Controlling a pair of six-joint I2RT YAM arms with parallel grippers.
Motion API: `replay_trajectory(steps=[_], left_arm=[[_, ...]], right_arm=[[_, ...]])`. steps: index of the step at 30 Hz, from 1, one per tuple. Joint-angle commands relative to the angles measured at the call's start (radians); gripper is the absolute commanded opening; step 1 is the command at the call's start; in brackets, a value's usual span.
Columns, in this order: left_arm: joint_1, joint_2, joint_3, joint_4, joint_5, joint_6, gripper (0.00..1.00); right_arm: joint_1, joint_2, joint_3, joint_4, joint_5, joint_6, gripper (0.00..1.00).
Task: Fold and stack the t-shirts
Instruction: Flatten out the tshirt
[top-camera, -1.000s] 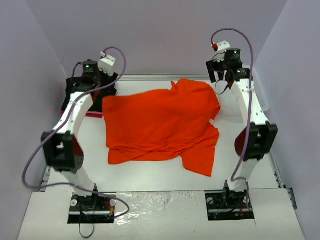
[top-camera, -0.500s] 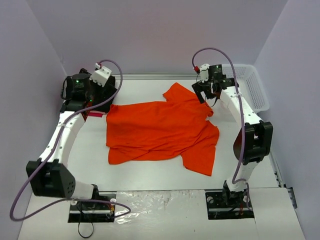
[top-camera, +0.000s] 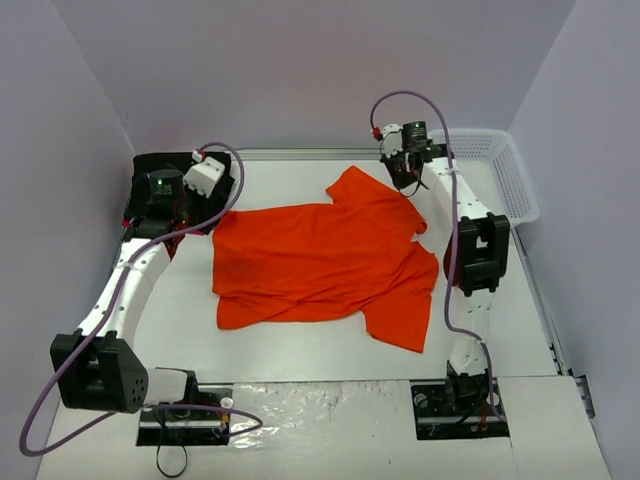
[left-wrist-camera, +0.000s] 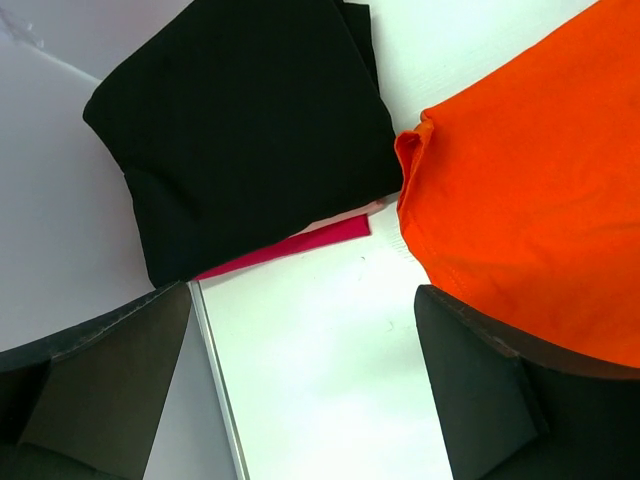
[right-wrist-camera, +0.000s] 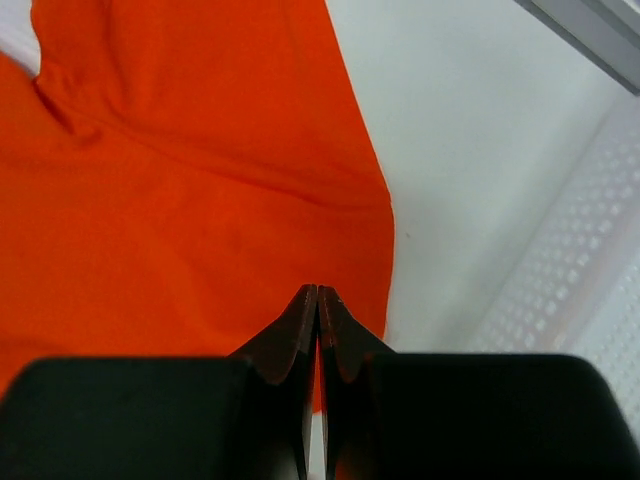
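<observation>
An orange t-shirt (top-camera: 320, 265) lies spread on the white table, one sleeve toward the far right and one toward the near right. Its far right sleeve (right-wrist-camera: 200, 190) fills the right wrist view. My right gripper (top-camera: 407, 178) (right-wrist-camera: 318, 291) hovers over that sleeve's edge, shut, with no cloth between its tips. At the far left a folded black t-shirt (left-wrist-camera: 240, 130) rests on a folded pink one (left-wrist-camera: 300, 245). My left gripper (top-camera: 172, 205) (left-wrist-camera: 300, 400) stands open over bare table between that stack and the orange shirt's left corner (left-wrist-camera: 415, 150).
A white mesh basket (top-camera: 500, 170) (right-wrist-camera: 590, 300) stands at the far right corner, just right of my right gripper. The table's metal edge strip (left-wrist-camera: 215, 380) runs under my left gripper. Purple walls close in the far side and both flanks.
The orange shirt has dropped from a raised spread to lying flat. My right gripper moved left along the far edge and closed. My left arm drew back toward the near side, still open.
</observation>
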Motion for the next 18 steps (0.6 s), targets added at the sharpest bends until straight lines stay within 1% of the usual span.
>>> replay_trajectory(steps=[1,2,5,8,15,18], left_arm=[[0.009,-0.021,0.035,-0.011,-0.016,-0.010,0.94],[0.009,-0.024,0.036,-0.011,-0.022,-0.010,0.94],[0.009,-0.026,0.038,-0.008,-0.020,-0.007,0.94],[0.009,-0.012,0.044,-0.020,-0.016,-0.009,0.94],[0.009,0.010,0.007,0.001,-0.009,-0.016,0.94],[0.009,0.019,0.001,0.004,0.001,-0.019,0.94]], right_arm=[[-0.004,0.120,0.157,-0.062,-0.065,0.019,0.00],[-0.004,0.176,0.184,-0.070,-0.080,0.025,0.00],[0.002,0.267,0.273,-0.085,-0.114,0.045,0.00],[0.013,0.332,0.316,-0.093,-0.138,0.066,0.00],[0.043,0.416,0.331,-0.094,-0.166,0.086,0.00],[0.046,0.459,0.359,-0.093,-0.154,0.097,0.00]])
